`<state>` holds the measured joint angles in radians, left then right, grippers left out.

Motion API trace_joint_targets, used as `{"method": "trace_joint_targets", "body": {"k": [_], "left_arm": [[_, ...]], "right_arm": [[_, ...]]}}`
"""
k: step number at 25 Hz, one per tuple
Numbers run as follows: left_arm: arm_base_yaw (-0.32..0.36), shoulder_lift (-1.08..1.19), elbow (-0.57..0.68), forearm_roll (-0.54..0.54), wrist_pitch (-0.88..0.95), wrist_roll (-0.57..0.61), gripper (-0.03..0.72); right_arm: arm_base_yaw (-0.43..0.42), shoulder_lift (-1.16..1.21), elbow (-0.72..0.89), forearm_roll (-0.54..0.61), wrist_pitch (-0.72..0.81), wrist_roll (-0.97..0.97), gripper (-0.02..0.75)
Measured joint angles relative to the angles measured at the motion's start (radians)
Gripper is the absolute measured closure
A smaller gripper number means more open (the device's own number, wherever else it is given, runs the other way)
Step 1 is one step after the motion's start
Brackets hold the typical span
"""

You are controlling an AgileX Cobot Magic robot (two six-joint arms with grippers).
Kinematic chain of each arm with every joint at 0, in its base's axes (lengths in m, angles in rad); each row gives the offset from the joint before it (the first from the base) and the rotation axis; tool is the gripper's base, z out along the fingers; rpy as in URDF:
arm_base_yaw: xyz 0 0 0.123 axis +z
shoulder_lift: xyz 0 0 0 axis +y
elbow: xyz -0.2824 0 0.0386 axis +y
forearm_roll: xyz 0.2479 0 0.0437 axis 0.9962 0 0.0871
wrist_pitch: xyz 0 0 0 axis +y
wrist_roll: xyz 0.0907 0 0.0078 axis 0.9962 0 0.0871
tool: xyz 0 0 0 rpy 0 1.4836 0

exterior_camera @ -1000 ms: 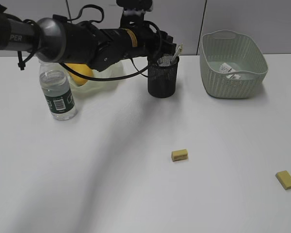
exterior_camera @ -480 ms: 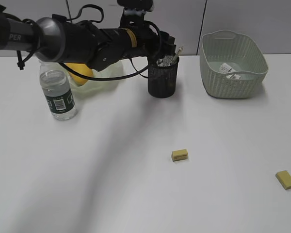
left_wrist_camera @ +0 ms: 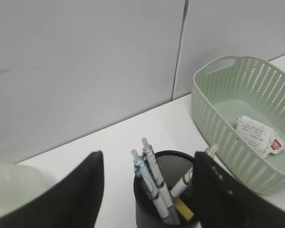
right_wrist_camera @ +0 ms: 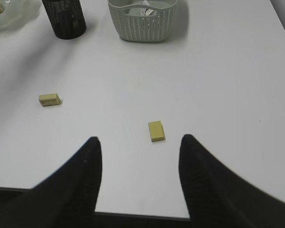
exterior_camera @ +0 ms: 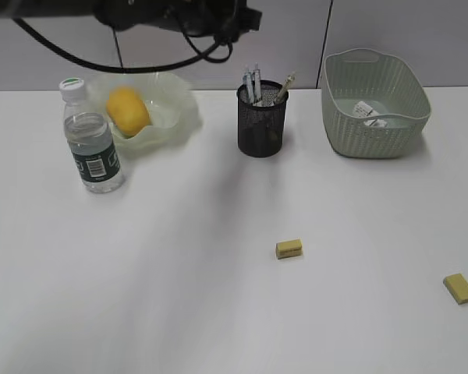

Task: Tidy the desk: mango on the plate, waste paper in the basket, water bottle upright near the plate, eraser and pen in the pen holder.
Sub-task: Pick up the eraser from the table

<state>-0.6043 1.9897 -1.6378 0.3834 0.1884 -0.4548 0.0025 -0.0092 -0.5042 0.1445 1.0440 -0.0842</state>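
pens in black mesh cylinder pen holder (left_wrist_camera: 168, 199) | left gripper (left_wrist_camera: 147, 190) spread wide, empty, above it | right gripper (right_wrist_camera: 138, 183) wide, empty | my next: small yellow block eraser (right_wrist_camera: 156, 130), descend square across narrow sides | second eraser (right_wrist_camera: 50, 99) farther left

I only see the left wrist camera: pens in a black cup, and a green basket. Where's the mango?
Observer: The mango lies in the wavy green plate, left of the pen cup.
Child: Is the bottle standing up?
Observer: Yes, the water bottle stands upright by the plate's front left.
Child: Any erasers left out?
Observer: Two. The far eraser lies mid-desk; the near eraser lies ahead of the open right pincer.
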Motion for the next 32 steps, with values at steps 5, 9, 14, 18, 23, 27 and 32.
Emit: {"method": "trace_joint_targets", "body": {"k": [5, 9, 14, 18, 23, 27, 32], "left_arm": [[-0.020, -0.107, 0.000, -0.142, 0.247, 0.000, 0.239], [-0.022, -0.173, 0.000, -0.291, 0.491, 0.052, 0.239], [-0.022, -0.225, 0.000, -0.454, 0.676, 0.237, 0.239], [0.000, -0.284, -0.002, -0.481, 0.722, 0.284, 0.246], [0.135, -0.334, -0.056, -0.383, 0.859, 0.288, 0.249], [0.292, -0.337, -0.085, -0.326, 0.950, 0.288, 0.249], [0.460, -0.332, -0.088, -0.317, 1.008, 0.293, 0.251]], "right_arm": [[0.000, 0.000, 0.000, 0.000, 0.000, 0.000, 0.316], [0.000, 0.000, 0.000, 0.000, 0.000, 0.000, 0.316], [0.000, 0.000, 0.000, 0.000, 0.000, 0.000, 0.316], [0.000, 0.000, 0.000, 0.000, -0.001, 0.000, 0.316], [0.000, 0.000, 0.000, 0.000, -0.001, 0.000, 0.316], [0.000, 0.000, 0.000, 0.000, -0.001, 0.000, 0.316], [0.000, 0.000, 0.000, 0.000, -0.001, 0.000, 0.316]]}}
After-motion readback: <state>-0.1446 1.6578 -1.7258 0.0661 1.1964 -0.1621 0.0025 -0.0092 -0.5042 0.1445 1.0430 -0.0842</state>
